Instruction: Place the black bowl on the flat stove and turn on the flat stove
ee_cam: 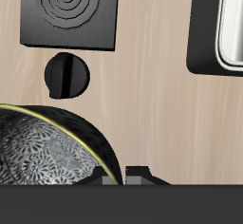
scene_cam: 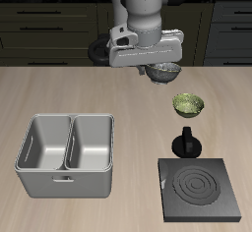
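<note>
The gripper (scene_cam: 162, 71) hangs above the back of the table with the black bowl (scene_cam: 163, 73) just under it, and the bowl looks raised clear of the tabletop rather than resting on it. In the wrist view the same bowl (ee_cam: 52, 157) fills the space right at the fingers, its speckled dark wall and thin pale rim between the two fingertips, so the jaws appear closed on the bowl's rim. The stove (scene_cam: 200, 187) sits near the table's front edge, toward one front corner, its ringed burner bare and nothing on it; the wrist view shows that burner plate (ee_cam: 68, 13) bare as well. The stove's knob (scene_cam: 186, 143) stands just behind the stove, between it and the green bowl (scene_cam: 188, 104), which lies farther back on the wood and is not the one wanted. A grey two-part caddy (scene_cam: 64, 155) takes up the other side near the front edge, well apart from the stove. By my reading, the pickup is done and the carry is under way: the bowl has yet to be brought forward over the burner, lowered and let go, and after that the knob has yet to be turned. Neither half of the task is finished.
</note>
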Robot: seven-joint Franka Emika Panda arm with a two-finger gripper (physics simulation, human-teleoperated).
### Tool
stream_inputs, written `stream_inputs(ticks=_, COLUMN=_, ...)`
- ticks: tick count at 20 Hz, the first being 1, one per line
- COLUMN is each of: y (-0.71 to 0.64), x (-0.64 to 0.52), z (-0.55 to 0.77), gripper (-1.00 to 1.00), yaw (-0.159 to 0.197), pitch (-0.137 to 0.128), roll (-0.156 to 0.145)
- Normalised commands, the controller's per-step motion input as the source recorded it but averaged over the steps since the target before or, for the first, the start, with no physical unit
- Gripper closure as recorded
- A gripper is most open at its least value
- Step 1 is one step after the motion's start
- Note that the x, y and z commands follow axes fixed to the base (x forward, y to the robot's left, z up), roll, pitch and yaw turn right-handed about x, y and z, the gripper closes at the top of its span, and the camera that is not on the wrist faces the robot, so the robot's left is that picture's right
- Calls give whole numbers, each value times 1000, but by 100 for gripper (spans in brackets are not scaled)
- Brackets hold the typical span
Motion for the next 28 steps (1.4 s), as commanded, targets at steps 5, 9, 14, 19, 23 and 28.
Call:
stream_inputs(ticks=5, y=162, x=403, z=92, gripper=100, yaw=26, pitch=0, roll=18)
stream_inputs(ticks=9, y=119, x=254, z=72, gripper=100, yaw=9, pitch=8, roll=35)
stream_inputs(ticks=14, y=161, x=253, z=58, gripper=100, yaw=29, pitch=6, roll=12)
stream_inputs(ticks=19, y=195, x=400, z=100, gripper=100, yaw=34, pitch=4, roll=11)
stream_inputs(ticks=23, y=118, x=362, z=71, gripper=100, yaw=16, pitch=35, roll=16)
stream_inputs(ticks=28, y=55, x=362, z=75, gripper=100, yaw=23, pitch=4, roll=-19)
